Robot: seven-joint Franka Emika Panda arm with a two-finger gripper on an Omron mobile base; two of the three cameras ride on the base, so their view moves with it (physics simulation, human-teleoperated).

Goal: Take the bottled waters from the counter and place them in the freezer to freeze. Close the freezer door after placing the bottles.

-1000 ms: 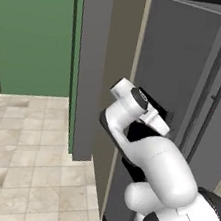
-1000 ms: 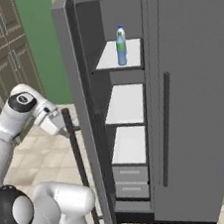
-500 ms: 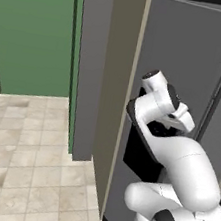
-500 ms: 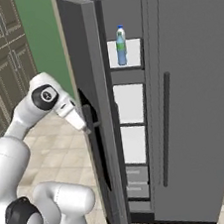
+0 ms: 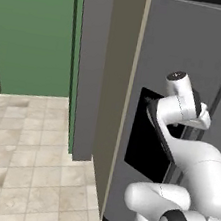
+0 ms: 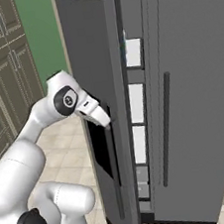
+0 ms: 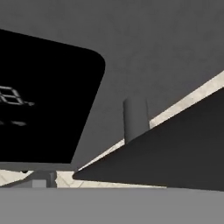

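While your gripper [image 6: 106, 120] stands wide against the freezer door [image 6: 95, 61] beside its dispenser panel [image 6: 100, 153], you see a narrow gap at the door's three-o'clock edge, shelves [image 6: 137, 102] inside.

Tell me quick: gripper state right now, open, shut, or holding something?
Gripper: open, holding nothing; it sits against the front of the freezer door, beside the black dispenser panel.

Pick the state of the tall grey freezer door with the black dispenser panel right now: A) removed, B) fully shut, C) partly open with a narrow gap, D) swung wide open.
C: the tall grey freezer door stands slightly ajar, white shelves showing through the narrow gap.
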